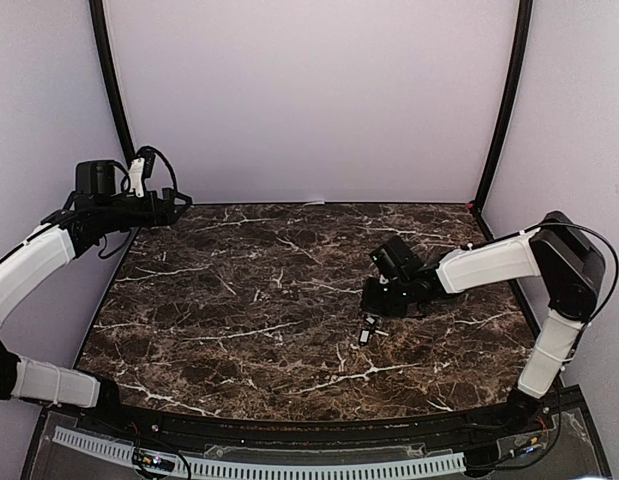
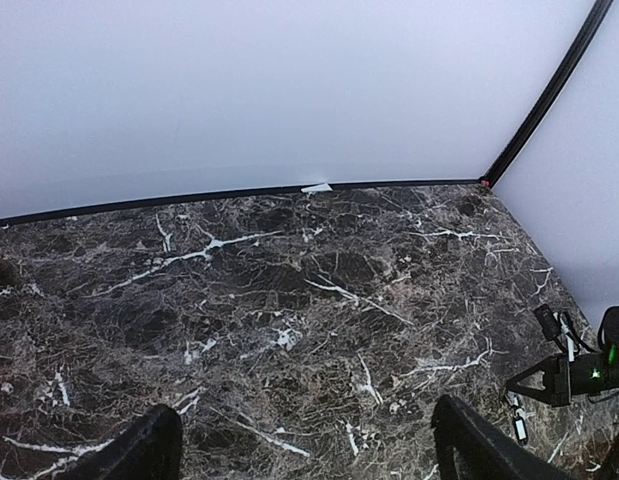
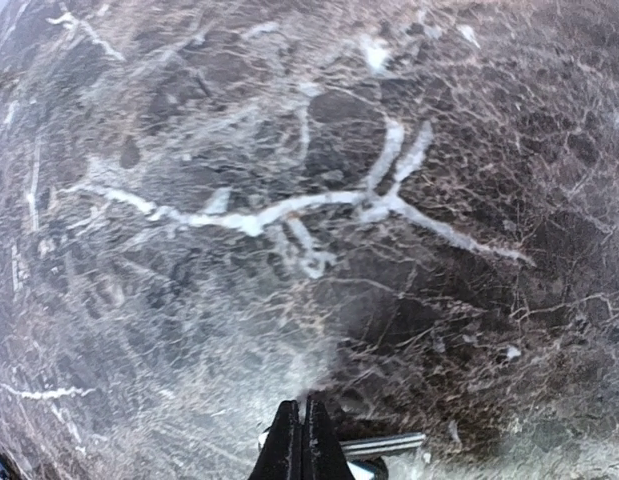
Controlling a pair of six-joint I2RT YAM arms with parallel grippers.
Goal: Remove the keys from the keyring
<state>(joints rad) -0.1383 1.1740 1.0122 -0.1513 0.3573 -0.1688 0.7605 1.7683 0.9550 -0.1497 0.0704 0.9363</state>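
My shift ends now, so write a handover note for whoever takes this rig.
Left gripper: open, empty, raised at the far left.
Right gripper: shut, low over the dark marble table, tips beside the small silvery metal keys; grip unclear.
Thin metal keyring with black fob: beneath that gripper, details too small.
Done: no key seen loose. Left: every key.

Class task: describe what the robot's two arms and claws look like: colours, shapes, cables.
Both arms have rounded white shells on the long links and black joints. The left arm has looping black cables by its wrist; the right arm has a thin black cable arching over its boxy black elbow. The left claw and right claw are black, each with two fingers.
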